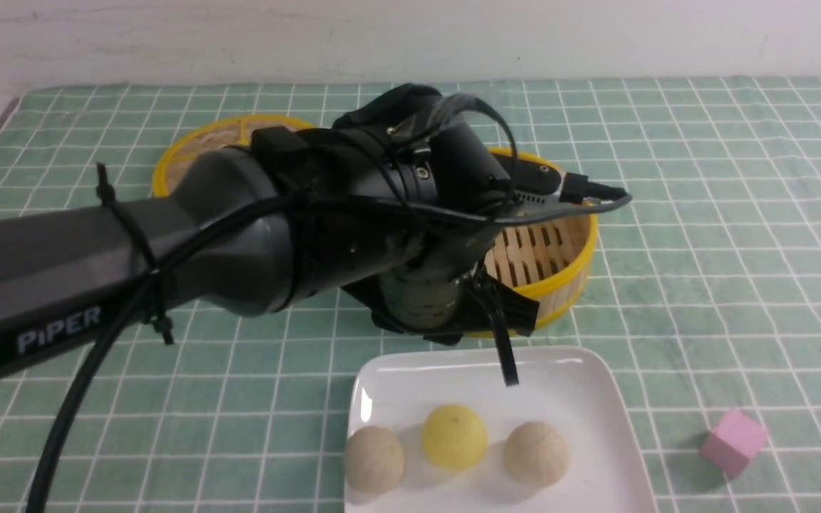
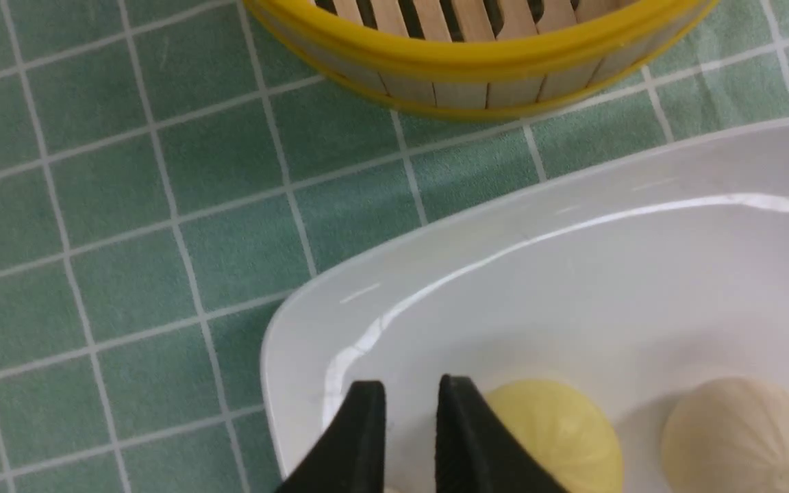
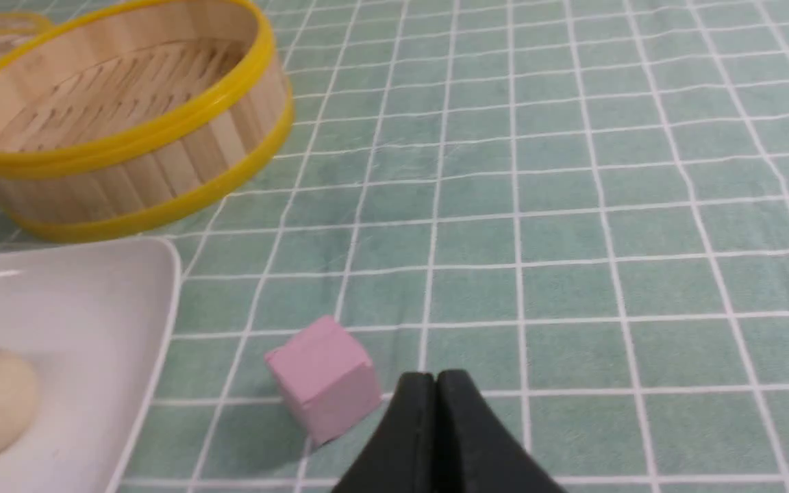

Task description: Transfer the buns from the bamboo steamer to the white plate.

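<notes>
Finds all three buns [image 1: 375, 459] on white plate [image 1: 396, 365]; bamboo steamer [image 3: 148, 171] bare where visible. Notes left gripper [image 2: 411, 394] hovering over white plate, jaws barely parted, empty; right gripper [image 3: 435, 383] closed, empty. Left jaws too high to clip yellow bun or roll it off if pulling away crooked.

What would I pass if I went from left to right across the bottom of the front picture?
left beige bun → yellow bun → right beige bun → pink cube
</notes>
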